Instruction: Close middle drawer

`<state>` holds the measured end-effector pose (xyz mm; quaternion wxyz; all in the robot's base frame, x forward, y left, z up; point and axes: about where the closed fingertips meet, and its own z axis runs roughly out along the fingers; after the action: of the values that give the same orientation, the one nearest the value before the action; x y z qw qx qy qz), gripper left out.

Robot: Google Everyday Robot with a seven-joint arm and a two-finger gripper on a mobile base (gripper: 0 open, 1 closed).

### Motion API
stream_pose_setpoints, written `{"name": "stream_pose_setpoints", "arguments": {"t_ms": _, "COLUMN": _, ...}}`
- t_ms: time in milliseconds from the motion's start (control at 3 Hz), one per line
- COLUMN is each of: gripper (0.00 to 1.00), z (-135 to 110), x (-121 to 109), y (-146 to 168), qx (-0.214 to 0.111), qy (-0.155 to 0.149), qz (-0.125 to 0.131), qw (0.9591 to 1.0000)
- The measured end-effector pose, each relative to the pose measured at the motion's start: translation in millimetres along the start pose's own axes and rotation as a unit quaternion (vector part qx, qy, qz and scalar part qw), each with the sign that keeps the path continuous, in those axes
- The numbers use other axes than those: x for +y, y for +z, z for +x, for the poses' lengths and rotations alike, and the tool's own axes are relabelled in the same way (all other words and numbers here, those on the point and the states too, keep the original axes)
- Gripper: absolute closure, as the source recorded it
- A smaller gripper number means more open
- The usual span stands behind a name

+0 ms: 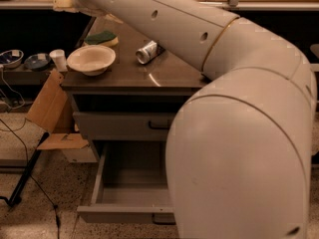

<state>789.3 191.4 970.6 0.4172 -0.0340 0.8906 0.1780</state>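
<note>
Cream gripper point(65, 0) hung above the brown tabletop point(174, 74), state unclear. Grey metal middle drawer point(124, 126) sat well below it, so probably approach; lowering needed.

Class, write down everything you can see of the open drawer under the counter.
The open drawer is grey and metal-looking. It is pulled far out toward the camera and sits level below another drawer front. The part of its inside that shows holds nothing. A dark handle peeks out under its front panel. The arm hides its right part. A cardboard box lies to its left; whether they touch is unclear. The gripper is at top left over the counter, far from it.
</note>
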Motion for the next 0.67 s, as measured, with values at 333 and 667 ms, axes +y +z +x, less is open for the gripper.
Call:
{"name": "stream_pose_setpoints", "arguments": {"t_ms": 333, "gripper": 0.0, "z": -4.0, "x": 2.8, "y": 16.7, "qx": -0.048, "qy": 0.019, "qz": 0.005, "qw": 0.9987}}
{"name": "stream_pose_setpoints", "arguments": {"t_ms": 667, "gripper": 0.0, "z": -8.9, "x": 0.3, "y": 18.1, "qx": -0.063, "qy": 0.053, "qz": 0.008, "qw": 0.9966}}
